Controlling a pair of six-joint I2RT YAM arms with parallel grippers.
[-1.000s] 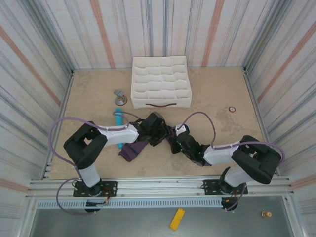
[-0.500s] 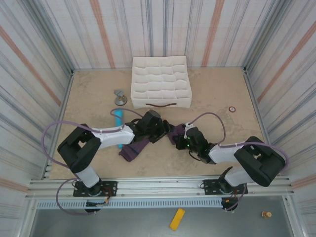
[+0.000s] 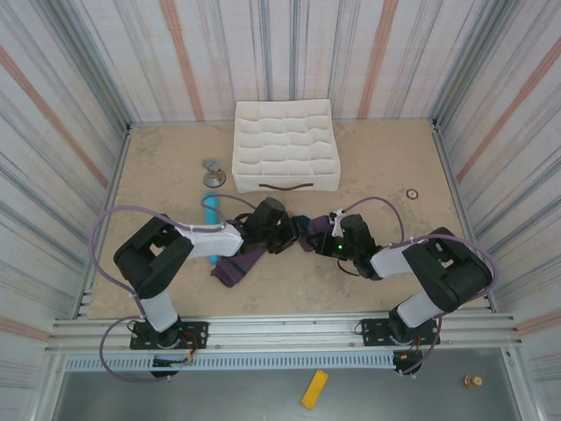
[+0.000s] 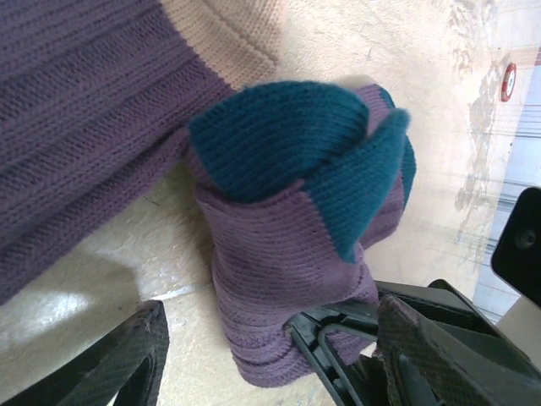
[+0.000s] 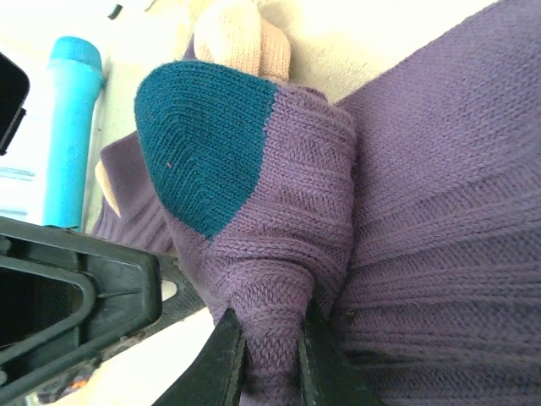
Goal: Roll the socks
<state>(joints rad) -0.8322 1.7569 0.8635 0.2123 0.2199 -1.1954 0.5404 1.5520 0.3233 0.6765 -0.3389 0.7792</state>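
Socks [image 3: 232,267] lie on the table [image 3: 175,167] btwn both tools, loose length trailing toward the left arm's base. Right tool [image 5: 269,359] is clamped on the rolled end's purple fold, teal toe on top. Left tool [image 4: 266,364] gapes wide, roll just ahead, prob. not touching. Right wrist view shows that pinch; from the top the arms cover it.

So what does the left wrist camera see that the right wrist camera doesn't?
Left wrist camera: a little red ring on the table, and the left tool open wide. Right wrist camera: the light blue cylinder, and the right tool pinching purple knit. Both: the teal-toed purple sock, bunched up, with a tan sock tip beside it.
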